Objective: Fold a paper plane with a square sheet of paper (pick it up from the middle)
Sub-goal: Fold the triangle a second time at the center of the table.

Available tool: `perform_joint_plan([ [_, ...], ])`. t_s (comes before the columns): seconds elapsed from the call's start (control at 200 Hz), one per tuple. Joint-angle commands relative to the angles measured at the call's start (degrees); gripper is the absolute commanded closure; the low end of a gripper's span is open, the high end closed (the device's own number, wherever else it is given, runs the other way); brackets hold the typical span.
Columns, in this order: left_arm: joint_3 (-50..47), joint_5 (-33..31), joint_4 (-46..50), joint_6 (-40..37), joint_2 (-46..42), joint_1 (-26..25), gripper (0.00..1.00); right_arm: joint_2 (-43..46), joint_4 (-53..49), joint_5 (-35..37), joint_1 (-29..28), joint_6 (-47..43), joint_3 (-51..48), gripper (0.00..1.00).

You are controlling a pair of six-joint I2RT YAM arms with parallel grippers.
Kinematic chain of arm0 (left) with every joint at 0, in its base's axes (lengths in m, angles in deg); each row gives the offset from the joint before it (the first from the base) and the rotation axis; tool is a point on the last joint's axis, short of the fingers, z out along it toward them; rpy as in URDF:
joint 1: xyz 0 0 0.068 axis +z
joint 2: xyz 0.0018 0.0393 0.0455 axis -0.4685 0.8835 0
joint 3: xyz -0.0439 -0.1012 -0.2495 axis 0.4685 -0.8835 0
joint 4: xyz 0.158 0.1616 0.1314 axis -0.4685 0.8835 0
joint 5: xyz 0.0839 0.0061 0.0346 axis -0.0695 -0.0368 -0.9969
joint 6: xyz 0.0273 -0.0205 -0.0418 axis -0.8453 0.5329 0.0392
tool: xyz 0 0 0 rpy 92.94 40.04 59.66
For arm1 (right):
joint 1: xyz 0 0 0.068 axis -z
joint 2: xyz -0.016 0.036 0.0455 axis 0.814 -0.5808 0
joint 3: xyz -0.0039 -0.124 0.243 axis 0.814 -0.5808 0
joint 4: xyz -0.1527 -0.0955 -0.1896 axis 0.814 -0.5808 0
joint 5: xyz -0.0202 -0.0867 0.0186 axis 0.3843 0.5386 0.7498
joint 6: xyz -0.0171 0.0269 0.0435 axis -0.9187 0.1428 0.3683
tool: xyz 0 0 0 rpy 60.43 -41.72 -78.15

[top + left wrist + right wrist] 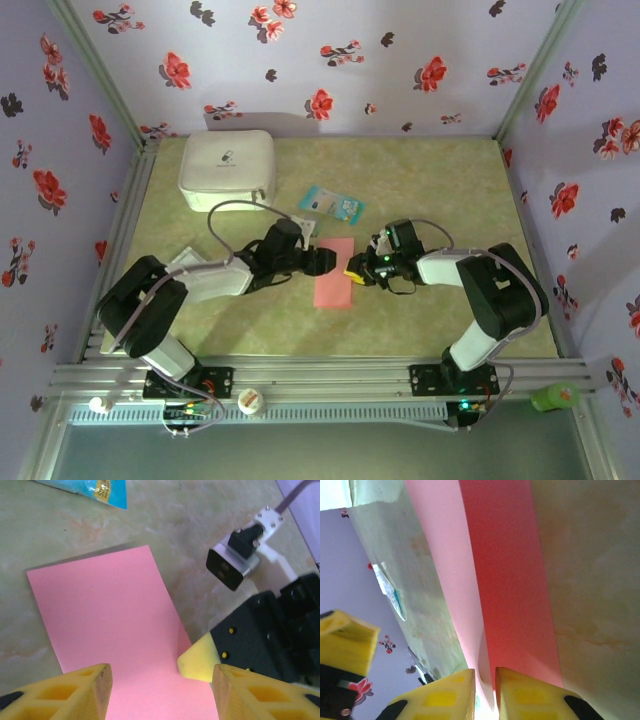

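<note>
While nipping the nearest edge of the pink paper (510,580) with the right gripper (485,682) almost shut, hold lightly: likely thin, limp, quick to crease or tear. Lies flat just beneath and ahead of the left gripper (160,680), half open, gripping nothing. Best taken by an edge.

The square sheet of paper (334,273), salmon-pink and matte, lies in the middle of the tabletop (450,190) as a narrow rectangle (seemingly folded in half), its right long edge lifted slightly, pinched in the right pincer (487,682)
</note>
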Motion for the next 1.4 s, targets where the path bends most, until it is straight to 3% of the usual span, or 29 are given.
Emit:
perform_joint_plan([
  [0.0,-3.41,-4.86,-9.85,-8.40,-2.99,-2.77,0.47,-0.83,0.47,-0.84,-0.20,0.29,-0.60,0.86],
  [0.185,-3.56,-16.33,-3.00,-26.93,-3.92,-13.77,0.47,-0.06,0.01,0.10,-0.15,0.99,0.00,0.91],
  [0.375,-2.96,-25.42,0.87,-33.66,-2.78,-21.81,0.43,0.33,-1.11,1.08,-0.23,1.03,-0.08,0.93],
  [0.6,-0.63,-33.77,3.74,-38.08,1.97,-27.84,0.39,0.46,-0.77,1.38,-0.22,1.79,0.15,0.92],
  [1.03,3.06,-47.49,1.60,-37.50,10.28,-31.57,0.39,0.61,-0.59,1.57,-0.23,2.18,0.13,0.91],
  [1.18,3.02,-48.41,0.70,-38.83,11.21,-31.60,0.41,0.83,-0.51,1.66,-0.18,2.26,0.15,0.91],
  [1.395,2.98,-48.58,0.16,-39.98,11.13,-31.60,0.52,0.79,-0.50,1.82,-0.19,2.35,0.16,0.90],
])
